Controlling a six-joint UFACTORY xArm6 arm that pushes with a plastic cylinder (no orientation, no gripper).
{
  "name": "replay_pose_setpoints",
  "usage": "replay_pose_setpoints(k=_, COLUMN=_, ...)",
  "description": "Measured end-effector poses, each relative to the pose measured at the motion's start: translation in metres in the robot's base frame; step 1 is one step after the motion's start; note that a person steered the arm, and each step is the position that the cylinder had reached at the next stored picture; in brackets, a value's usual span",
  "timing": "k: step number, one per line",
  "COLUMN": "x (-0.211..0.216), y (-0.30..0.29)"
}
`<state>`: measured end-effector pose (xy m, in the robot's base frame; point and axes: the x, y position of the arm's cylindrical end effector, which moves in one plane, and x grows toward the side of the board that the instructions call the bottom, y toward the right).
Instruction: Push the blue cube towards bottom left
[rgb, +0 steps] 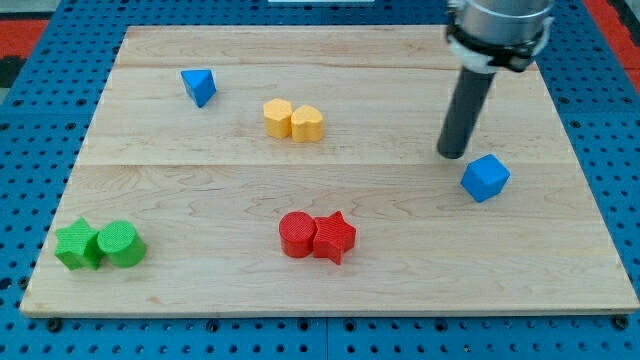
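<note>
One dark rod, no pincer to open or clench — my tip (453, 153) stands just upper-left of the blue cube (485, 178).

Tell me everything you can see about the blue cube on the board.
The blue cube is a small, matte, plastic-looking block with smooth faces, resting on the wooden board at the view's right. It sits turned, one corner toward the view's bottom. My tip stands just to its upper left, close by; contact cannot be told. No other block touches it.

Dark rod upright, my tip (453, 154) down — view's right
</note>
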<state>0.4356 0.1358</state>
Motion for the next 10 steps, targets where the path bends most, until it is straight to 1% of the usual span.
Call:
replay_pose_setpoints(k=1, x=0.04, y=0.008)
replay_pose_setpoints(k=2, x=0.055, y=0.005)
replay_pose_setpoints(k=3, x=0.026, y=-0.004)
replay_pose_setpoints(k=4, x=0.0, y=0.018)
replay_pose_setpoints(k=5, x=0.0, y=0.054)
replay_pose_setpoints(k=6, x=0.035, y=0.062)
replay_pose_setpoints(k=7, x=0.06, y=0.065)
replay_pose_setpoints(k=8, x=0.039, y=0.062)
replay_pose_setpoints(k=9, x=0.044, y=0.049)
replay_pose_setpoints(k=10, x=0.082, y=0.072)
